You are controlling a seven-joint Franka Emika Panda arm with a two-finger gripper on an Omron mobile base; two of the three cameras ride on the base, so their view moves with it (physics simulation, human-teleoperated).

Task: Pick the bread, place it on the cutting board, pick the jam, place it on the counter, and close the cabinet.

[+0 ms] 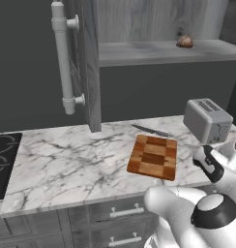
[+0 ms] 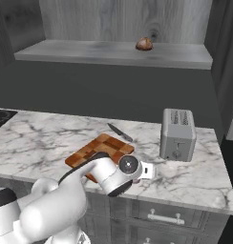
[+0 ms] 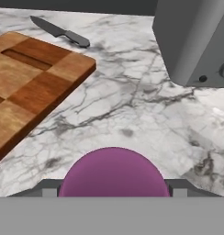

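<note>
- Bread (image 1: 185,41): small brown roll on the cabinet shelf (image 2: 113,53), toward its right end. Not on the board.
- Cutting board (image 1: 153,156): checkered wood, flat on the surface (image 1: 66,160), left of the toaster. Nothing on it.
- Jam (image 3: 114,173): purple rounded body at the bottom of hand view, right at my fingers, over bare marble between board and toaster. In the right base view I see a bit of pink at the hand.
- Fingers (image 2: 143,170): look clamped on the jam, w/ grey tips (image 3: 47,187) showing either side of it. Can't tell if the jar touches the surface or hangs above it.
- Cabinet (image 1: 91,63): door swung open, seen edge-on in left base view; long pale bar handle (image 1: 63,55) upright on it.
- Toaster (image 2: 177,134): grey, two slots, right part of the surface.
- Knife (image 3: 58,31): dark, lying behind the board, apart from it.
- Stovetop (image 1: 3,157): black, far left.
- Drawers (image 1: 125,211): grey w/ silver handles, under the surface.
</note>
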